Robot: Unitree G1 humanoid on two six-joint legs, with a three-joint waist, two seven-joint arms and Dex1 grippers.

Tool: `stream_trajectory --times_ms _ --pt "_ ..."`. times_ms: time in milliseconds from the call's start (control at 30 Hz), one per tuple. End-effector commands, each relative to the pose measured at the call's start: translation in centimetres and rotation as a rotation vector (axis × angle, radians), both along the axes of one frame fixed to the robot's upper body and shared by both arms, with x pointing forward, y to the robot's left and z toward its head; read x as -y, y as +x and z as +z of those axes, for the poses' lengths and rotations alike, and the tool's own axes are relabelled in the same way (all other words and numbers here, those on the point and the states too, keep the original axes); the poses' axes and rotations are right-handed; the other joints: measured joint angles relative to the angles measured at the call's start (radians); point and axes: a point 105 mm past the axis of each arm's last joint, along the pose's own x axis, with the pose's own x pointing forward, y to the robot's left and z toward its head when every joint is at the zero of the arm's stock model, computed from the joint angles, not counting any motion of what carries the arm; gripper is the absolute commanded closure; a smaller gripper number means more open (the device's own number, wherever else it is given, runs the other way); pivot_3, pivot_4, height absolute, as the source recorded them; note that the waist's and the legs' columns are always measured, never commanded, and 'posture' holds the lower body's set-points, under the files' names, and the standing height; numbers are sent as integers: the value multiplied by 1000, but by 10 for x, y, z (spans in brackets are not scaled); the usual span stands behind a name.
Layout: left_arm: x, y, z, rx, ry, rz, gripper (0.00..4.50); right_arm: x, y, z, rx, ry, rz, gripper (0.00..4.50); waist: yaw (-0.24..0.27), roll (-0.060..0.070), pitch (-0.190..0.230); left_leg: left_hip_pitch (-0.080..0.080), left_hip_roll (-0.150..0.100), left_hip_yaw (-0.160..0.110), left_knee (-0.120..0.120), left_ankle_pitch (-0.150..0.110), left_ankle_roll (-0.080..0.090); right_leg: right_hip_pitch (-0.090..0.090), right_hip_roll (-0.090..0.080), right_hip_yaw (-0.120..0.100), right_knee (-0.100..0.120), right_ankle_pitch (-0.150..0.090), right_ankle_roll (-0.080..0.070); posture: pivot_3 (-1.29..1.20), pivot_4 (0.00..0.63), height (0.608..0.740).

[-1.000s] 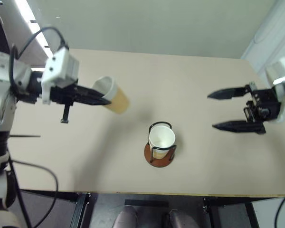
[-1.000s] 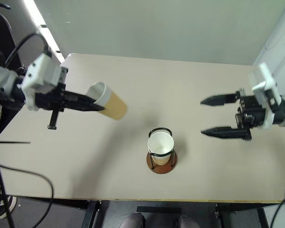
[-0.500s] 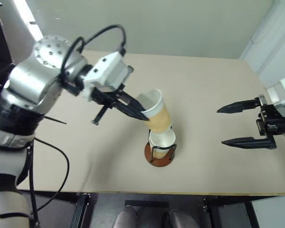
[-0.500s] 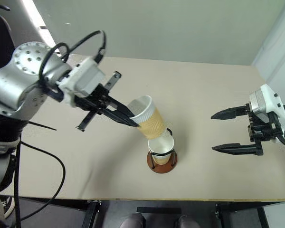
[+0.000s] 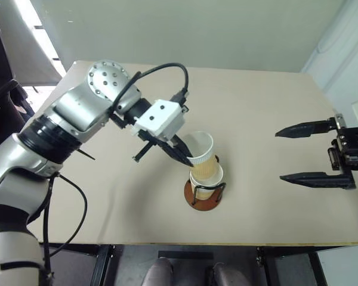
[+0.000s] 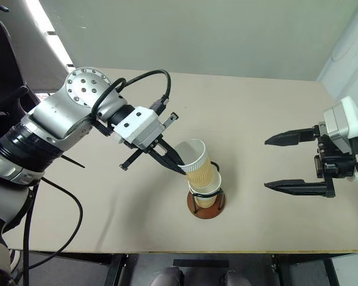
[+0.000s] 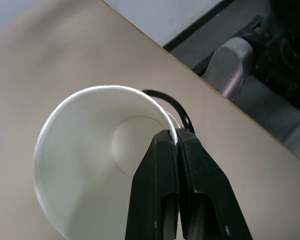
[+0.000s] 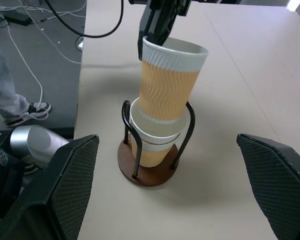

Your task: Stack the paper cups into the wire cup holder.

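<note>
A tan ribbed paper cup (image 6: 197,164) with a white rim tilts into another cup (image 6: 206,192) seated in the wire cup holder (image 6: 206,205). The left claw (image 6: 178,167) pinches the upper cup's rim, closed tight. The right claw (image 6: 286,162) hangs wide open, empty, well off to the side over the pale bench (image 6: 268,226).

The upper cup (image 8: 170,82) has a tan-orange wavy-ribbed wall, a white rim band and a white inside. The lower cup (image 8: 152,145) matches: tan ribbed below, white band above. The holder (image 8: 142,172) has black wires on a reddish-brown disc. The table (image 5: 256,107) is plain beige. Both grippers' fingers (image 7: 162,190) are black.
</note>
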Motion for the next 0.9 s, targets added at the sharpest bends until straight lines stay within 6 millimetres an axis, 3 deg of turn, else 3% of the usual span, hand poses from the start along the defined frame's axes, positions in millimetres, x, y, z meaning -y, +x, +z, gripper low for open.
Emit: stream_trajectory --times_ms 33,400,500,867,900 --pt "4 -4 9 39 1 -61 4457 -2 -5 9 49 -5 -2 0 1 0 0 -1 0 0 1 -1 1 0 -1 0 0 0 1 0 150 740" --pt "10 -5 0 61 36 -93 4457 -1 -4 9 56 7 -12 0 1 0 0 -2 -1 1 8 -4 6 0 -1 1 1 1 3 0 150 740" --pt "13 -4 -1 52 39 -85 3874 1 -5 10 60 8 -13 0 1 0 0 -3 -1 2 8 -4 6 0 -1 1 1 1 3 0 150 740" --pt "15 6 13 80 -57 -35 59 4 6 8 61 -11 1 0 1 0 0 -4 -1 4 10 -4 7 -1 -1 3 1 2 4 0 150 740" --pt "13 10 19 79 -91 2 22 4 9 6 58 -17 2 0 1 0 0 -4 -1 4 10 -4 7 -1 -1 3 1 2 4 0 150 740"
